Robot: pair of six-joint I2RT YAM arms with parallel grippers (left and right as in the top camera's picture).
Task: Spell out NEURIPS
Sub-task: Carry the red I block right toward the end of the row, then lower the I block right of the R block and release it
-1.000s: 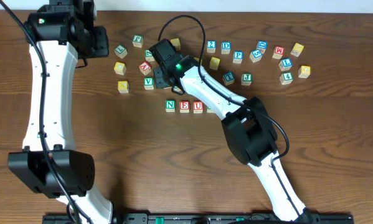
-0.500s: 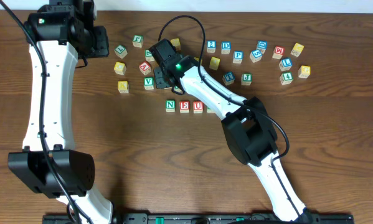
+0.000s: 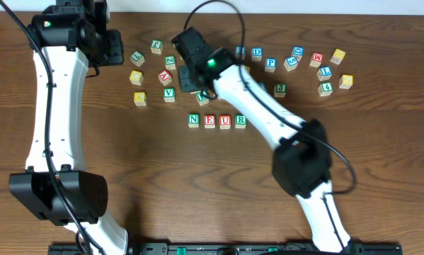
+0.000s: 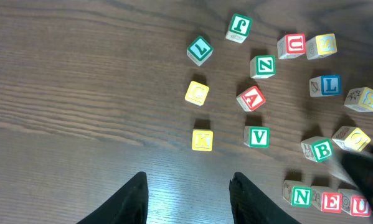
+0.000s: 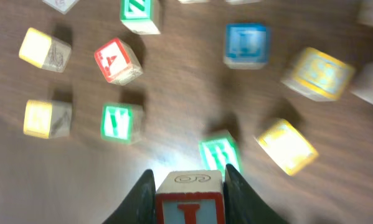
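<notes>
1. Four cubes stand in a row on the bench [image 3: 127, 177], close side by side. Left to right in the overhead view they are green N [image 3: 193, 120], red E [image 3: 209, 121], red U [image 3: 225, 121] and green R [image 3: 241, 120].
2. The right gripper [image 5: 189, 186] is closed on the red I [image 5: 189, 210], with one finger against each side of the cube.
3. Seen from overhead, that gripper is over the loose scatter behind the row. Green B [image 5: 218, 152] is just beside it, and green V [image 3: 169, 93] and red A [image 3: 165, 76] are off to one side.
4. Blue P [image 3: 270, 63] lies among the loose cubes toward the far edge, well apart from the row.
5. Several yellow cubes [image 3: 136, 76] lie in the scatter. I cannot tell which of them carries an S.
6. The left gripper [image 4: 189, 196] is open and holds nothing. It hangs over the far-left part of the bench, with yellow K [image 4: 202, 140] just ahead of its fingers.
</notes>
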